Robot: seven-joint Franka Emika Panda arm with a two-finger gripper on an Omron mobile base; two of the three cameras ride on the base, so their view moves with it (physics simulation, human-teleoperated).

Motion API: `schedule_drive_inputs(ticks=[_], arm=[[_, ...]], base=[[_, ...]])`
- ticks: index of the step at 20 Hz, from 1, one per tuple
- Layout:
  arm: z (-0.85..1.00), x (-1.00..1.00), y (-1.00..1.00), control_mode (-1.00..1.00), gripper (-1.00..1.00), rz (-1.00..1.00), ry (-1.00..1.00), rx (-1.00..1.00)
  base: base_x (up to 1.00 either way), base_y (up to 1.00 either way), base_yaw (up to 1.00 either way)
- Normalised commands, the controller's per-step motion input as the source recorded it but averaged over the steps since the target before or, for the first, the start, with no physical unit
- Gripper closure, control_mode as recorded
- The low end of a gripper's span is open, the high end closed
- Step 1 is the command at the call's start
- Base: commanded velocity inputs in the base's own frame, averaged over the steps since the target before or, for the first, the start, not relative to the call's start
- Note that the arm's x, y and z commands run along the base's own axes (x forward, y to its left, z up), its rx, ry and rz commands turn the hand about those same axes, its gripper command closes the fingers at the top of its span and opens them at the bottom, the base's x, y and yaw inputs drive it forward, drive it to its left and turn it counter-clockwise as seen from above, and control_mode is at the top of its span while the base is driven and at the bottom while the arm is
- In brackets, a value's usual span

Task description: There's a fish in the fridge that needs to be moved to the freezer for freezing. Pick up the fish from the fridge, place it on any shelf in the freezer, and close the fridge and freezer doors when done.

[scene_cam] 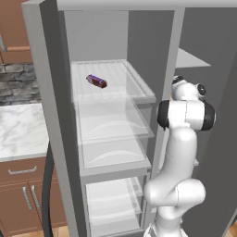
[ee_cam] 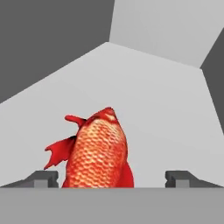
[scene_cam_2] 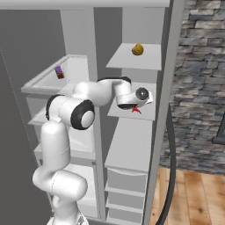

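The red-orange fish (ee_cam: 98,153) lies on a solid pale grey freezer shelf (ee_cam: 166,109), close in front of the hand camera. My gripper (ee_cam: 111,178) is open. Its two fingertips (ee_cam: 43,178) stand wide apart on either side of the fish, and neither touches it. From the right base view, the gripper (scene_cam_2: 134,106) reaches into the narrow freezer section, with a bit of the fish (scene_cam_2: 137,110) showing red under the hand on the middle shelf (scene_cam_2: 147,113). The fridge (scene_cam: 111,92), with its clear glass shelves, stands open beside it.
A dark purple cylinder (scene_cam: 96,81) lies on the fridge's top glass shelf. A small yellow ball (scene_cam_2: 137,49) sits on the freezer shelf above my hand. A marble counter (scene_cam: 21,129) with wooden cabinets is to the left, and a stone wall (scene_cam_2: 197,79) to the right.
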Motion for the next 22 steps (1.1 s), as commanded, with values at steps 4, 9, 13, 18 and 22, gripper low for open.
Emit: schedule_drive_inputs(ticks=[4, 9, 13, 18, 22], arm=[[0.08, -0.60, 0.00, -1.00, -1.00, 0.00, 0.00, 0.00], [0.29, -0.48, 0.19, -1.00, -1.00, -0.02, 0.00, -0.01], [0.63, -0.42, 0.06, -1.00, -1.00, -0.06, 0.05, -0.01], [0.65, -0.58, 0.11, -1.00, -1.00, -0.14, 0.11, 0.00], [0.56, -0.71, 0.27, -1.00, -1.00, -0.10, 0.12, 0.00]], base=[[0.00, 0.00, 0.00], [0.00, 0.00, 0.00], [0.00, 0.00, 0.00], [0.00, 0.00, 0.00], [0.00, 0.00, 0.00]])
